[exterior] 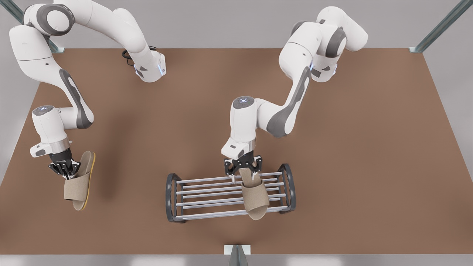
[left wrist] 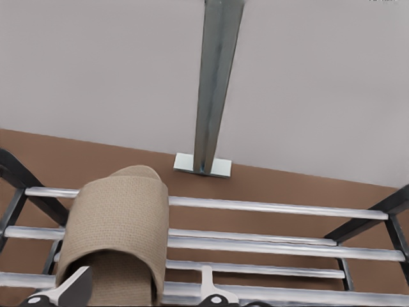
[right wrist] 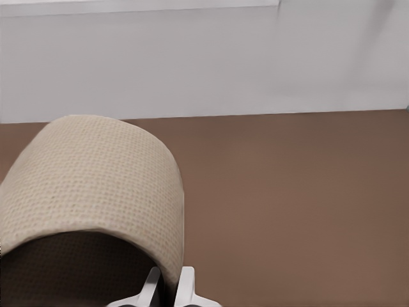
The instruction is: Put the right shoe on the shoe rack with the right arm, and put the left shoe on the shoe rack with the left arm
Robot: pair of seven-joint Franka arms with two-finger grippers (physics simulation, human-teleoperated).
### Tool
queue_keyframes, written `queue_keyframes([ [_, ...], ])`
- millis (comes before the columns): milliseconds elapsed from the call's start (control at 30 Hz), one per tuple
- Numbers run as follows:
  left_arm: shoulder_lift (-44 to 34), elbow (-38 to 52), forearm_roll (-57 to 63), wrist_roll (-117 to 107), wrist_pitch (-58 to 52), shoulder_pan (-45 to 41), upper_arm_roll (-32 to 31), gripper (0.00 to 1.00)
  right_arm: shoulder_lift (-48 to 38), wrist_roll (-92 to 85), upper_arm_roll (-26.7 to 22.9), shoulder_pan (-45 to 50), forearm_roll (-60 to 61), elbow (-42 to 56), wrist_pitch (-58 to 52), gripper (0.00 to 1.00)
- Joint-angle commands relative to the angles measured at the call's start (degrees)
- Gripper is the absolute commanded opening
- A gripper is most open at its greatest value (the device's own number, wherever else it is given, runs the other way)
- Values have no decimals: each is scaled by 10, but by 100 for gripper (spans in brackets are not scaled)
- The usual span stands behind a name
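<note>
Nearest, the shoe rack (exterior: 229,197) stands on the brown surface (exterior: 369,166). The left claw (exterior: 242,168) hangs spread around the left shoe (exterior: 255,197), lying across the rack's bars; lifting straight up should avoid dragging it. Farther left, the right claw (exterior: 63,167) pinches the right shoe (exterior: 78,183), tilted above the surface.

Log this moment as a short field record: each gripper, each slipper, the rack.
left gripper: over the shoe rack, open astride the left shoe's heel end
left shoe: lying across the rack's top bars, toe past the front bar
right gripper: at the front view's left, shut on the right shoe
right shoe: held tilted above the table, apart from the rack
</note>
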Motion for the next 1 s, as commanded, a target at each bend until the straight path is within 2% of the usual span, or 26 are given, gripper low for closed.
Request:
queue_keyframes([
  [0,-41,-7,4,-3,-119,-13,-4,100,-1,-1,0,0,1,0,-4,21],
  [33,-76,-7,0,23,-178,-13,-22,100,-1,-1,5,0,1,5,-20,21],
  [67,-118,-18,-13,140,-255,6,-42,100,-1,-1,13,-3,1,8,-34,21],
  [100,-145,-21,-85,309,-321,63,-40,100,-1,-1,21,-3,2,13,-50,21],
  [133,-165,-22,-92,421,-381,126,-40,100,-1,6,35,-3,5,26,-76,21],
  [233,-185,-22,-106,590,-465,230,-43,100,0,32,90,3,8,68,-166,21],
  [267,-205,-30,-214,616,-470,400,-172,100,2,38,108,13,17,95,-203,21],
  [300,-212,-43,-165,474,-456,470,-303,100,5,38,130,20,18,122,-249,21],
  [333,-284,-154,-126,536,-390,448,-275,100,6,41,130,54,31,156,-288,21],
  [367,-364,-287,-139,556,-278,420,-212,100,6,42,130,82,41,180,-316,21],
  [400,-310,-211,-165,549,-349,430,-216,100,6,41,130,98,48,198,-333,21],
  [433,-350,-258,-167,565,-347,432,-212,100,6,42,131,115,51,222,-369,21],
  [467,-402,-347,-164,567,-260,435,-211,100,6,42,134,124,64,233,-384,21],
  [567,-386,-324,-160,569,-285,441,-212,100,4,42,176,128,68,276,-486,21],
  [600,-350,-282,-126,574,-287,434,-213,100,3,45,179,128,68,276,-491,21],
  [667,-345,-285,-128,574,-289,430,-216,100,3,92,195,138,68,276,-502,21],
  [767,-332,-284,-124,577,-288,430,-217,100,6,118,193,200,68,331,-561,21],
  [967,-337,-288,-123,576,-315,430,-216,100,8,174,175,277,66,356,-570,21],
])
